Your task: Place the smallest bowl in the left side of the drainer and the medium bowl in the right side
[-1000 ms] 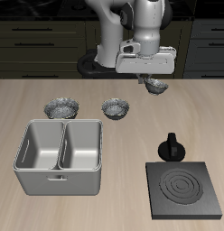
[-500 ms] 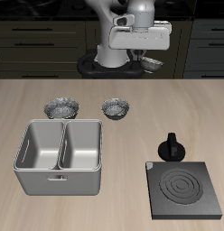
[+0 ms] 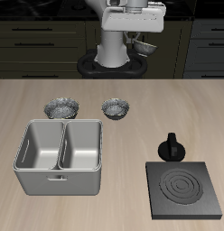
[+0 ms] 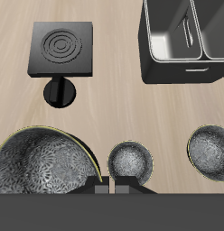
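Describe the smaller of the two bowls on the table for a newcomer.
Find the grey two-compartment drainer. Two metal bowls sit on the table behind it. The smaller bowl is the one nearer the black stove plate, visibly narrower than the other bowl.

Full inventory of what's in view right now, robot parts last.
smallest shiny silver-grey metal bowl: 1, silver-grey, held above the table
medium silver-grey metal bowl: 1, silver-grey, on the table behind the drainer
largest silver-grey metal bowl: 1, silver-grey, beside the medium one
grey metal two-compartment drainer: 1, grey, near the front edge, both compartments empty
black square stove plate: 1, black, near the front edge
small black knobbed object: 1, black, behind the stove plate
white arm: 1
gripper: 1, jaws shut on the smallest bowl
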You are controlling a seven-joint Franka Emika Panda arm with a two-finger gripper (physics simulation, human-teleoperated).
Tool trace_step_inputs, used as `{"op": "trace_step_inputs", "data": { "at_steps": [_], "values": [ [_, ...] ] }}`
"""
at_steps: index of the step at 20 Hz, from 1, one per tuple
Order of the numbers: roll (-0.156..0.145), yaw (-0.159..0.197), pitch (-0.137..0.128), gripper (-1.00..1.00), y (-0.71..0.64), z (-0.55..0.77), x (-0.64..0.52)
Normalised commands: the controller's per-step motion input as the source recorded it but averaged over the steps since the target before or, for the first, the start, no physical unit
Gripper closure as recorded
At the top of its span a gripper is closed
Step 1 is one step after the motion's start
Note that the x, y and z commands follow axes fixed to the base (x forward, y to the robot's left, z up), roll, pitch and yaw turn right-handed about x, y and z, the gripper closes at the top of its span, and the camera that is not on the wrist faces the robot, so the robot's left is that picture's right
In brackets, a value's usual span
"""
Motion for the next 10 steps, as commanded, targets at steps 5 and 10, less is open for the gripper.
{"op": "trace_step_inputs", "data": {
  "at_steps": [5,10],
  "values": [
    [0.039,0.009,0.067,1.00,-0.26,0.18,0.18],
    [-0.021,0.013,0.050,1.00,-0.45,0.22,0.37]
  ]
}}
